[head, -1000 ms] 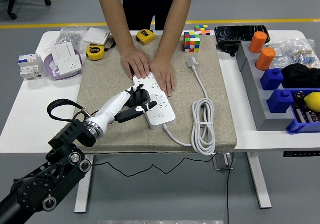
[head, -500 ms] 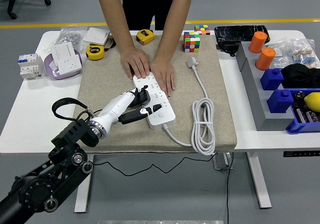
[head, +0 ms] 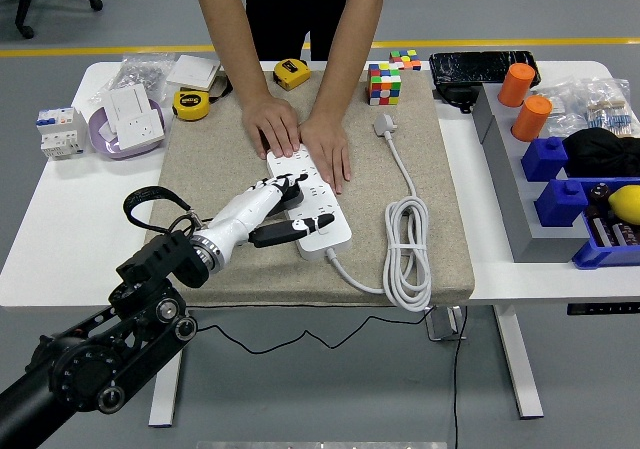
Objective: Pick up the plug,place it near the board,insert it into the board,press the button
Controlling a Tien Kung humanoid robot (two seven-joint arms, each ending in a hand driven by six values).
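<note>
**Seemingly at the insertion step, button press to come**

Now the robot's left hand (head: 283,209), white-shelled with black fingers, lies over the near half of the long white power strip (head: 312,205) that sits on the beige felt mat (head: 200,169). A small black plug (head: 285,191) shows under the fingers, on top of the strip's socket row. The fingers look spread open, not curled around it, though from this high camera I cannot tell whether its pins are fully seated or only resting on the socket face. One black finger (head: 282,232) reaches forward along the strip's near edge.

At the table's far side a person presses both hands, one (head: 272,126) beside the other (head: 327,152), flat on the strip's far end, apparently steadying it.

Judging progress: picking up the plug and bringing it to the board look done, since the plug is at the strip and no longer loose on the mat. Insertion appears to be under way or just about complete. The button press is still left; the switch likely sits near the strip's near end (head: 325,235), where its white cable (head: 405,259) leaves and coils on the mat, but it is too small to make out.

No right arm appears anywhere.
</note>
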